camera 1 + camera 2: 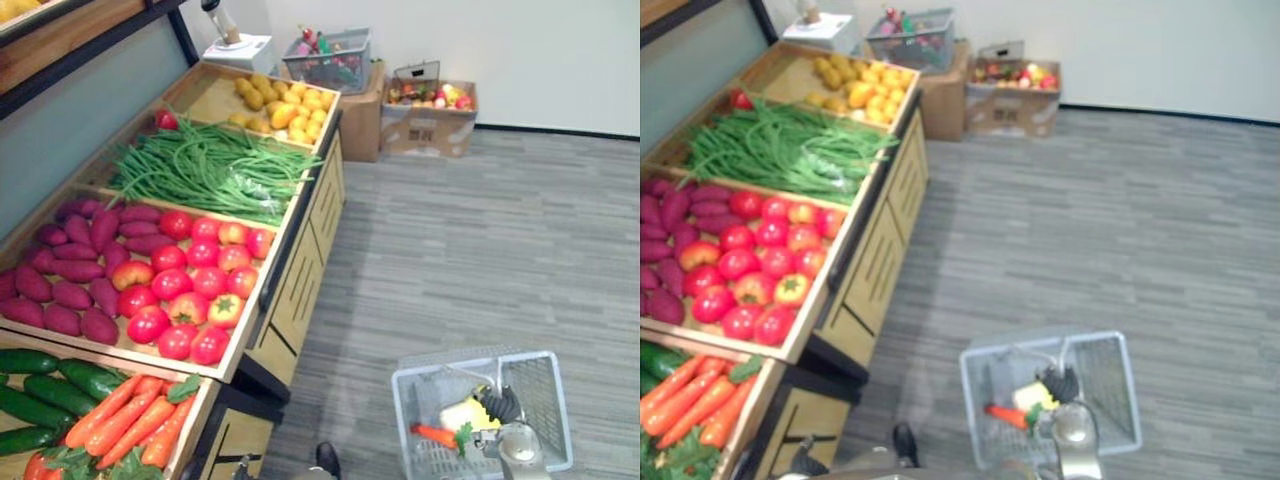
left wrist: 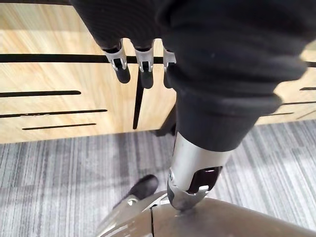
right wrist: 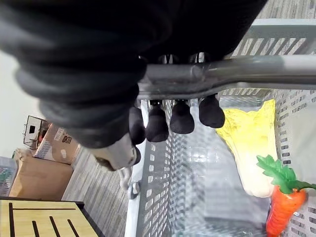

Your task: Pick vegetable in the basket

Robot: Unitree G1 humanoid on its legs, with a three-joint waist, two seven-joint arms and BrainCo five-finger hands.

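Note:
A grey plastic basket (image 1: pixel 545 395) hangs low over the carpet at my right side. My right hand (image 3: pixel 170 118) is shut round its grey handle (image 3: pixel 247 73), fingers curled under the bar. Inside lie a pale yellow cabbage (image 3: pixel 252 143) and an orange carrot with a green top (image 3: pixel 284 210); both also appear from above, the cabbage (image 1: pixel 465 412) beside the carrot (image 1: pixel 435 435). My left hand (image 2: pixel 143 66) hangs in front of the wooden stall's cabinet, its fingers relaxed and holding nothing.
The wooden stall on the left holds carrots (image 1: pixel 125 420), cucumbers (image 1: pixel 40 385), tomatoes (image 1: pixel 190 280), purple sweet potatoes (image 1: pixel 75 265), green beans (image 1: pixel 200 165) and yellow produce (image 1: pixel 280 100). Cardboard boxes (image 1: pixel 430 125) and a wire crate (image 1: pixel 330 60) stand by the back wall.

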